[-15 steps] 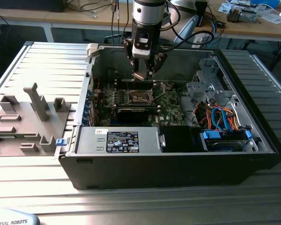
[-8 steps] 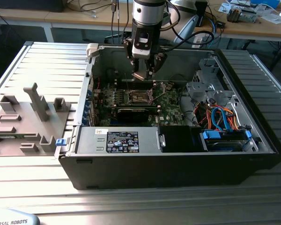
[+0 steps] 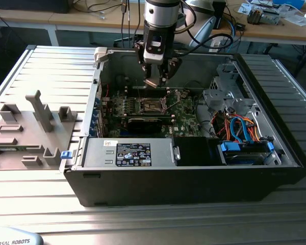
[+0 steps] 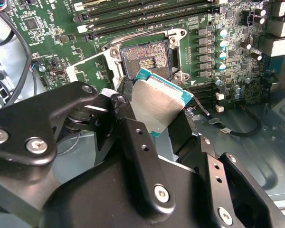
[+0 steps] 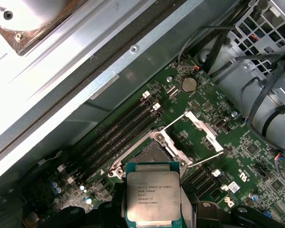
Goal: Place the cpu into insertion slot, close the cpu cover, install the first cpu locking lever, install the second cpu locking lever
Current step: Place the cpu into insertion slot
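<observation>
— Where is the cpu (image 4: 159, 107) sitting right now?

— It is not sitting anywhere. The gripper (image 4: 154, 119) is clamping it by two opposite edges, with the black fingers (image 4: 126, 118) drawn in narrow against the chip. Its silvery-grey face is showing in both wrist views.

— And the insertion slot (image 5: 149, 153)?

— It is lying uncovered right under the chip, with its dark centre showing. In the exterior view the chip is hanging above the green board, apart from the slot and not touching it.

— Is the cpu cover (image 5: 203, 131) lying over the socket?

— No, it is standing swung up at one side of the slot (two thin wire levers are sticking out beside it, also raised).

— What is lying around that?

— The long memory slots (image 5: 116, 140) are running along the slot's other side. In the exterior view a black graphics card (image 3: 145, 124) is lying just in front of the socket. All of it is sitting inside the open computer case (image 3: 194, 189), which is resting on a ribbed metal table (image 3: 51, 76).
</observation>
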